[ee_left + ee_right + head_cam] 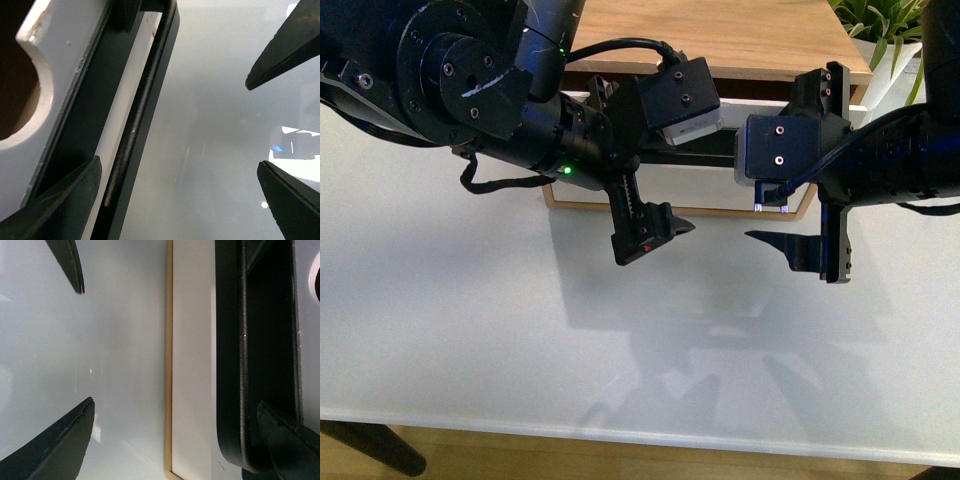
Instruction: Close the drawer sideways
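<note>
Looming closest, the left arm (470, 90) and right arm (890, 170) are reaching inward over the white table (620, 350), hiding much of the drawer (720, 188), which is sitting at the table's far side under a wooden top (720, 35). Both wrist views are showing the notch (20, 100) beside the black handle (145, 115). The right wrist view is showing a light wood edge (169, 365). Both the left gripper (175, 200) and the right gripper (172, 440) are gaping wide, gripping nothing, with one finger of each lying by that handle.
</note>
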